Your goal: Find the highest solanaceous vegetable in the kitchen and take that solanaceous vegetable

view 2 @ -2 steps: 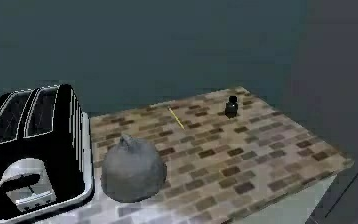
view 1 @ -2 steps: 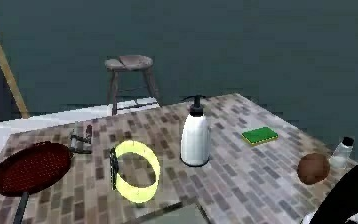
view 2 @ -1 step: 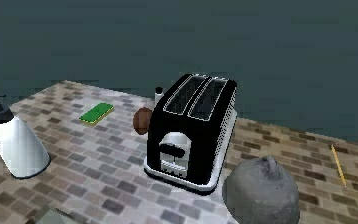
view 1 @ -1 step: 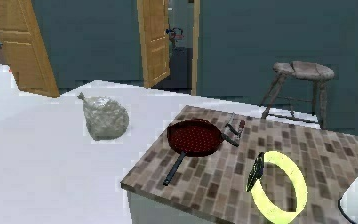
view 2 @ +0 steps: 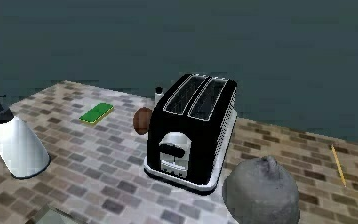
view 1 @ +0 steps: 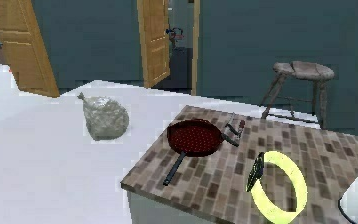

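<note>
Ok so the likely target: a brown roundish lump (view 2: 142, 120) sits on the bench (view 2: 87, 165) right by the far left corner of the toaster (view 2: 192, 130), touching it or near enough. My guess is it's a potato, which would fit the solanaceous bit. It's bench-level though, so whether it's the highest one in the kitchen I can't judge from here. As for the claw, I can't tell its state at all.

Everything else looks parked like normal kitchen clutter. The toaster stands upright with both slots up. A flat green thing (view 2: 97, 113) lies further out toward the wall, and a white cone-shaped pot with a dark top (view 2: 17, 145) stands at the arm side view's left. A grey dome-shaped object (view 2: 262, 190) sits low right, with a thin yellow pencil (view 2: 337, 165) lying flat beyond it.

Looking ahead, a frying pan (view 1: 192, 137) with a red inside lies flat near the bench's corner, its long handle pointing at the edge. A yellow-green ring (view 1: 282, 185) lies next to it.

The bench top is a brown and grey mosaic tile, fairly busy, so small stuff blends in. Room-wise: dark teal walls, pale floor, wooden doors (view 1: 152, 40), a wooden stool (view 1: 299, 85) behind the bench, and a crumpled grey bag (view 1: 105, 117) on the floor.
</note>
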Tool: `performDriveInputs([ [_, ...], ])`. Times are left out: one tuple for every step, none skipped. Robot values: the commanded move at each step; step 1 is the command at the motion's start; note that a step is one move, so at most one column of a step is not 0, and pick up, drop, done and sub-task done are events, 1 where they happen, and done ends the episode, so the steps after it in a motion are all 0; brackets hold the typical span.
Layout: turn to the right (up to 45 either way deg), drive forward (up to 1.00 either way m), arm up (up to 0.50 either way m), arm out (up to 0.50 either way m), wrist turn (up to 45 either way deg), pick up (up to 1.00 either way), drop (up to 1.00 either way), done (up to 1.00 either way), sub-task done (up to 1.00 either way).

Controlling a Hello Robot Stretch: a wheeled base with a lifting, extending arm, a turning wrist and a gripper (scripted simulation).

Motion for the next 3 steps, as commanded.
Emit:
performDriveInputs([
  [0.0,0.0,0.38,0.0,0.0,0.0,0.0,0.0,0.0],
  [0.0,0.0,0.0,0.32,0.0,0.0,0.0,0.0,0.0],
  [0.0,0.0,0.0,0.0,45.0,0.0,0.0,0.0,0.0],
])
